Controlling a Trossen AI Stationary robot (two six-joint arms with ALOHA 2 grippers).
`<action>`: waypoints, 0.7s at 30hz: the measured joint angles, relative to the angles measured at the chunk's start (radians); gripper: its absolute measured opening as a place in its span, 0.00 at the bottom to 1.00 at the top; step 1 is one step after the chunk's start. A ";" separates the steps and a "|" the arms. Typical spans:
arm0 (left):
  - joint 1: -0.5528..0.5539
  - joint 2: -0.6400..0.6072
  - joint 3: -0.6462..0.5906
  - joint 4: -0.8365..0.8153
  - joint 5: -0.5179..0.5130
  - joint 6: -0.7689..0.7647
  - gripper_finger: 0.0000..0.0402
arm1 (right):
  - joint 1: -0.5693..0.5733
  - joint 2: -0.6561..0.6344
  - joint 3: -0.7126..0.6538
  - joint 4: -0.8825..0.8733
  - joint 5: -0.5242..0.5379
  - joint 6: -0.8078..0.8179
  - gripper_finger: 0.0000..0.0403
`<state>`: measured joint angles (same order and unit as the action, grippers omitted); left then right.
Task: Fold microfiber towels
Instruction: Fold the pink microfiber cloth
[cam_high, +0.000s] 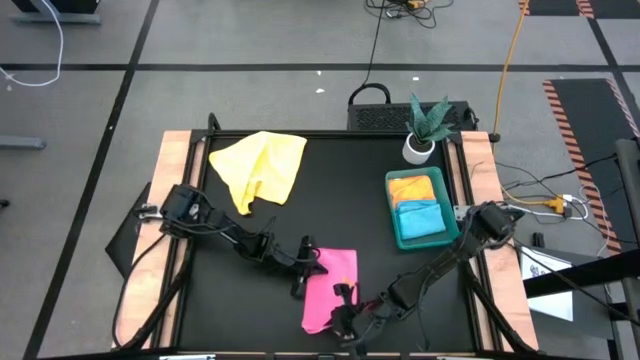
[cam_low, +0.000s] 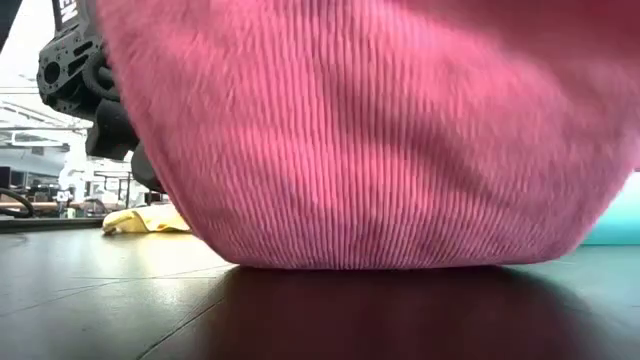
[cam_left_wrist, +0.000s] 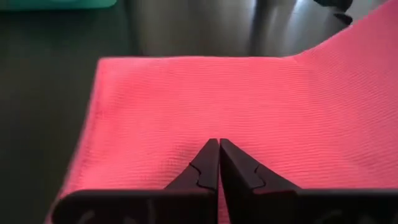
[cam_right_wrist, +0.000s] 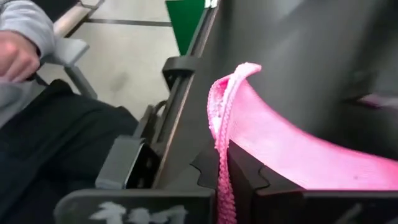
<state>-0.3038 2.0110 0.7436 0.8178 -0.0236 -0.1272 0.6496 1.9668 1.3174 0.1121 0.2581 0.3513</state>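
Note:
A pink towel (cam_high: 335, 280) lies at the table's near middle and fills the low view (cam_low: 380, 150). Its near end is raised, and its lower part (cam_low: 380, 262) is on the table. My left gripper (cam_high: 305, 270) is shut, on the towel beside its left edge. My right gripper (cam_high: 345, 315) is shut on the towel's near end. A crumpled yellow towel (cam_high: 260, 165) lies at the far left. An orange-yellow towel (cam_high: 412, 187) and a light blue towel (cam_high: 420, 218) lie folded in the green tray (cam_high: 392, 205). My left gripper has its shut fingertips (cam_left_wrist: 219, 149) on the pink towel's upper face (cam_left_wrist: 249, 99), close to its left edge. The fingers slant down from the table's left. The cloth lies flat on the table under them. My right gripper pinches the pink towel's near edge (cam_right_wrist: 225, 124) between its two fingers. Two hems (cam_right_wrist: 233, 81) stand side by side beyond the fingertips, so I see at least two layers. The fingers slant down from the table's right. The held end is lifted, and the cloth (cam_right_wrist: 292, 149) runs down to the table.
The green tray stands at the right, with a potted plant (cam_high: 425, 125) behind it at the far right corner. A person sits just off the table's near edge, with a grey sleeve and a hand (cam_right_wrist: 18, 50) in the right wrist view. Bare dark tabletop (cam_high: 340, 190) spreads across the middle.

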 joint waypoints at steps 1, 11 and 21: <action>0.000 0.001 0.000 -0.002 -0.005 0.007 0.02 | -0.006 -0.018 0.000 -0.024 0.002 -0.001 0.01; -0.015 -0.018 -0.003 -0.019 -0.011 -0.006 0.03 | -0.121 -0.099 0.001 -0.206 -0.001 0.036 0.01; -0.040 -0.084 0.000 -0.184 -0.139 0.048 0.04 | -0.155 -0.099 0.001 -0.354 -0.027 0.082 0.01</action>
<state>-0.3435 1.9268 0.7439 0.6341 -0.1631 -0.0795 0.4948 1.8679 1.3182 -0.2423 0.2316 0.4337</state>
